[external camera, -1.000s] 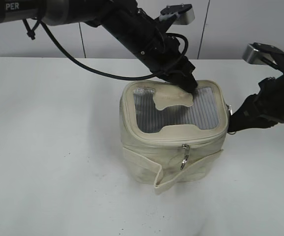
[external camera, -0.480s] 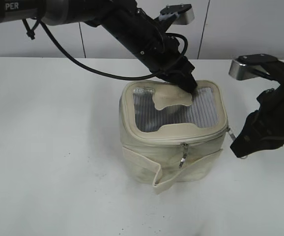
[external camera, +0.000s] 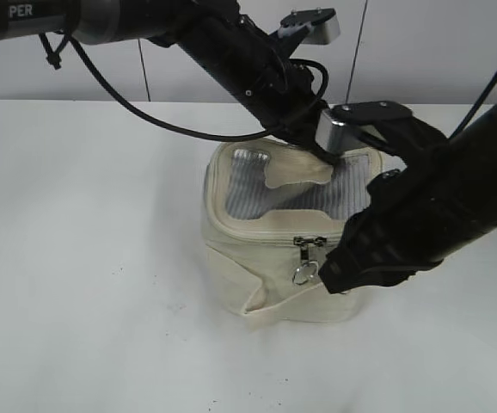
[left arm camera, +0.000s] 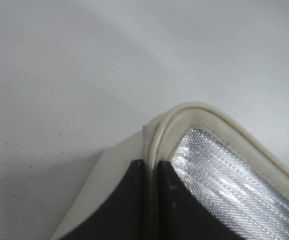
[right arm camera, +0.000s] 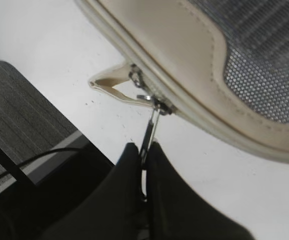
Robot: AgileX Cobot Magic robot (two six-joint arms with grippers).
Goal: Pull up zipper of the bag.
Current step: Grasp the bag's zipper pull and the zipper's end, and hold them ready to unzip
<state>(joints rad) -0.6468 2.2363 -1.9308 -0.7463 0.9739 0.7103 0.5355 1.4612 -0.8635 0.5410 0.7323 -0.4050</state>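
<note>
The cream bag (external camera: 261, 280) stands mid-table, its grey ribbed lid with the bone-shaped patch (external camera: 298, 175) facing up. The zipper (external camera: 257, 234) runs round the lid rim, with two silver sliders (external camera: 307, 243) close together at the front. One ring pull (external camera: 303, 274) hangs free. My left gripper (external camera: 324, 155) is shut on the lid rim at the back right, and the left wrist view shows its jaws (left arm camera: 151, 172) pinching the rim piping (left arm camera: 157, 135). My right gripper (external camera: 328, 277) is at the bag's front right; its jaws (right arm camera: 144, 150) are shut on the ring pull of one slider (right arm camera: 157, 103).
The white table (external camera: 85, 258) surrounds the bag, with a pale wall behind. The bag's loose band end (external camera: 257, 307) sticks out at the front bottom. The right wrist view shows the table edge, with dark floor (right arm camera: 19, 105) and a cable beyond it.
My right arm has swung from the bag's right side round to its front, bringing a slider along the rim next to the front one. The bag has shifted a little left. The left arm holds still.
</note>
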